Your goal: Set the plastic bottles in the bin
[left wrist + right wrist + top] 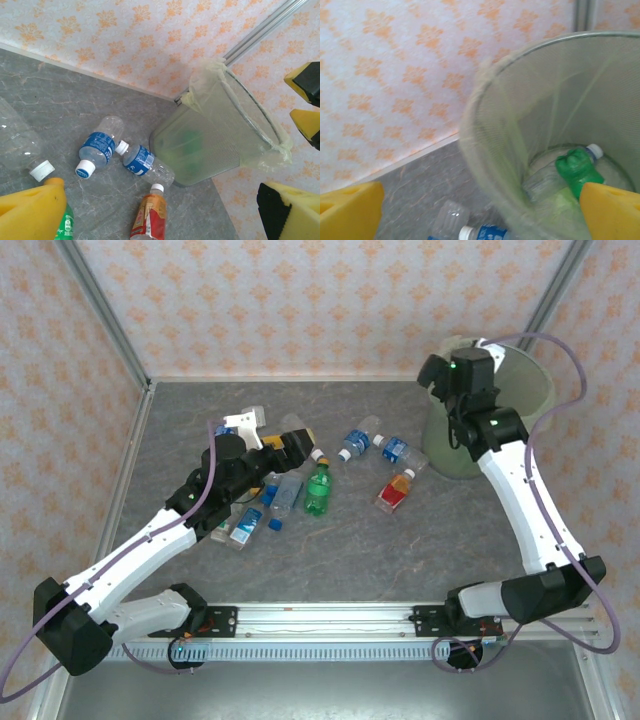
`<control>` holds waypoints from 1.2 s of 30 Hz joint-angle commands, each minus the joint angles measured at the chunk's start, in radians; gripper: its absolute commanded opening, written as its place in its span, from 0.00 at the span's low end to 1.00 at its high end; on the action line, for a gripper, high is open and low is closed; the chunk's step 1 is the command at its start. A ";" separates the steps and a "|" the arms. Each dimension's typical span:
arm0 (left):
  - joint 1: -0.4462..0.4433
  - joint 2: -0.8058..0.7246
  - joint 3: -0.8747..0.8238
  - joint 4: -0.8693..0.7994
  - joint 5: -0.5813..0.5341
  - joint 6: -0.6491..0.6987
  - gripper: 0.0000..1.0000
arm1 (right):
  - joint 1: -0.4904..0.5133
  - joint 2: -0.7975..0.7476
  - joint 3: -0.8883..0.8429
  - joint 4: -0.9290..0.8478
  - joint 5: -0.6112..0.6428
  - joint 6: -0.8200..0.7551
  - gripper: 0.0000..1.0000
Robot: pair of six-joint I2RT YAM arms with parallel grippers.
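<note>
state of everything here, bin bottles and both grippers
large round wire-mesh bin: upright, bag-lined
green plastic bottle in the bin: lying at its bottom
green plastic bottle on the table: lying, capped
red-orange plastic bottle: lying, capped
clear blue-label plastic bottle beside the bin: lying, capped
left gripper: open
right gripper: open, empty

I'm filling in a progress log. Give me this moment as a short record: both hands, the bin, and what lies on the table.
left hand: open, empty, above the bottle cluster
right hand: open, empty, above the bin
bin: upright, far right corner, green bottle inside
table: red-orange bottle, second green bottle, several blue-labelled bottles, all lying down
task: unfinished
</note>
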 commanded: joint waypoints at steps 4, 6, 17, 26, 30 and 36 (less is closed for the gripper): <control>-0.008 -0.021 -0.018 -0.051 -0.079 0.002 0.99 | 0.116 0.043 0.027 -0.012 0.089 -0.008 1.00; -0.008 -0.027 -0.020 -0.078 -0.112 -0.003 0.99 | 0.150 0.066 0.030 -0.010 0.093 -0.009 1.00; -0.009 -0.127 -0.101 -0.207 -0.301 -0.069 0.99 | 0.322 0.170 -0.059 0.042 0.030 0.049 1.00; -0.008 -0.204 -0.153 -0.241 -0.309 -0.062 0.99 | 0.437 0.306 -0.152 0.092 -0.138 0.165 1.00; -0.008 -0.216 -0.152 -0.245 -0.306 -0.047 0.99 | 0.437 0.361 -0.193 0.123 -0.234 0.209 0.97; -0.008 -0.208 -0.143 -0.230 -0.285 -0.032 0.99 | 0.437 0.466 -0.188 0.115 -0.369 0.243 0.82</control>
